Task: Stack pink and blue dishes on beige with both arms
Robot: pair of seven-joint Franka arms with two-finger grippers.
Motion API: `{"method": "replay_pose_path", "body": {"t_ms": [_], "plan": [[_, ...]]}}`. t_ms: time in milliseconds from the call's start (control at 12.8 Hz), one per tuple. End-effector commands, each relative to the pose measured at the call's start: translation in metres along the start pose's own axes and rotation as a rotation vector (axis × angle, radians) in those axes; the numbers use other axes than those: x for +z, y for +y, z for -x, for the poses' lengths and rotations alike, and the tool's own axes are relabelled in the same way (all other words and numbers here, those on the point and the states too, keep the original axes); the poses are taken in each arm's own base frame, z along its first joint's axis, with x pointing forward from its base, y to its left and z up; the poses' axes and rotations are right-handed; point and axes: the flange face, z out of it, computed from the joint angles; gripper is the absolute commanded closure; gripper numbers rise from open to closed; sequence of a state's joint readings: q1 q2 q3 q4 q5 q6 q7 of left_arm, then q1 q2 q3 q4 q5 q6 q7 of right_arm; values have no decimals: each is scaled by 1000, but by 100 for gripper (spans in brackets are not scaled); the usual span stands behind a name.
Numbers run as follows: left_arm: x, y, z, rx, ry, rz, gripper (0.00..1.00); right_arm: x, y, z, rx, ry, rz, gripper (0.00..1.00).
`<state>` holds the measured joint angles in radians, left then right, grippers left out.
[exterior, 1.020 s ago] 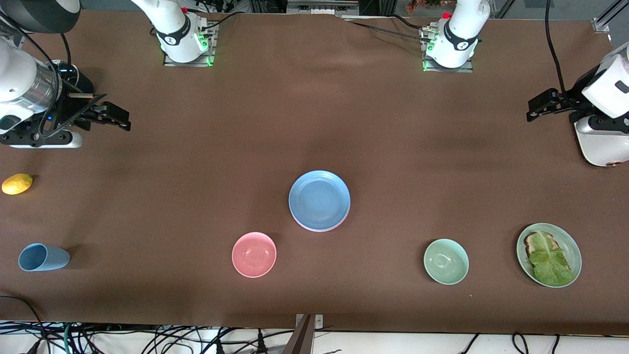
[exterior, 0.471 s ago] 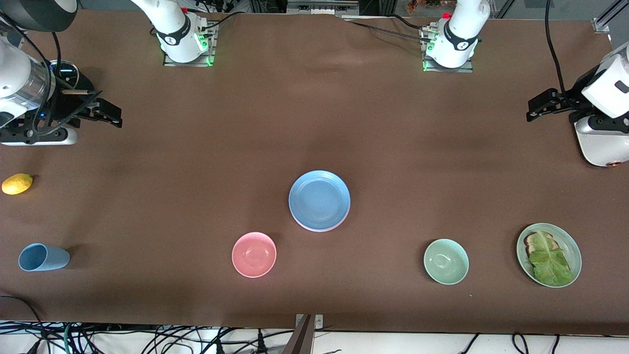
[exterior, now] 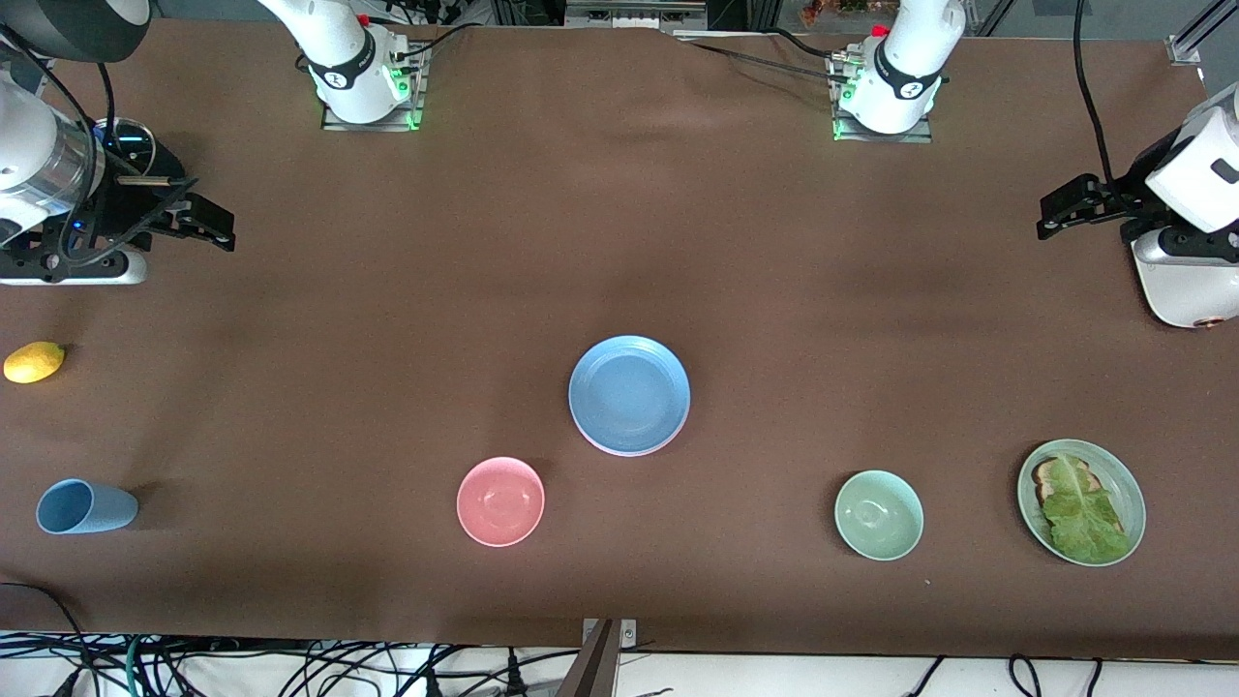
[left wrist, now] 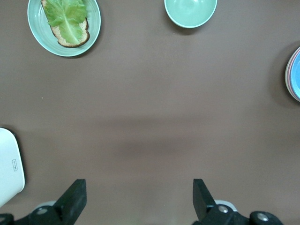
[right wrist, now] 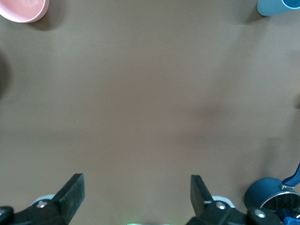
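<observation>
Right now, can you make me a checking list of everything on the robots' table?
Surface: brown cloth-covered table, flat, a few soft creases.
Job's things: dusty blue round plate tops a stack in the middle; a pink rim peeks out beneath; any beige plate is hidden.
Clutter: small deep pink bowl; pale green bowl; green plate with toast and lettuce; blue cup lying on its side; yellow lemon.
Grippers: left gripper open, empty, waiting at its end; right gripper open, empty, at its end.
Cables: black cables bunched below the table's near edge.
Surroundings: metal frame parts; two more white robot arms at the table's far edge.
</observation>
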<state>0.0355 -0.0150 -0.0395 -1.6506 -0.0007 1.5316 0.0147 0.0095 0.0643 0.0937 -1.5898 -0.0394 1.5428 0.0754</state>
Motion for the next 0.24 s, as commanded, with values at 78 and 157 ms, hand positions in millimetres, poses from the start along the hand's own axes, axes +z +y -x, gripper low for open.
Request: {"method": "replay_pose_path", "body": {"t_ms": [78,157], "plan": [[-3,1,3,8,4,3,0,-4,5,13,-13,-8,16,0],[-2,1,2,8,3,3,0,-5,6,16,-9,-15,17,0]]}}
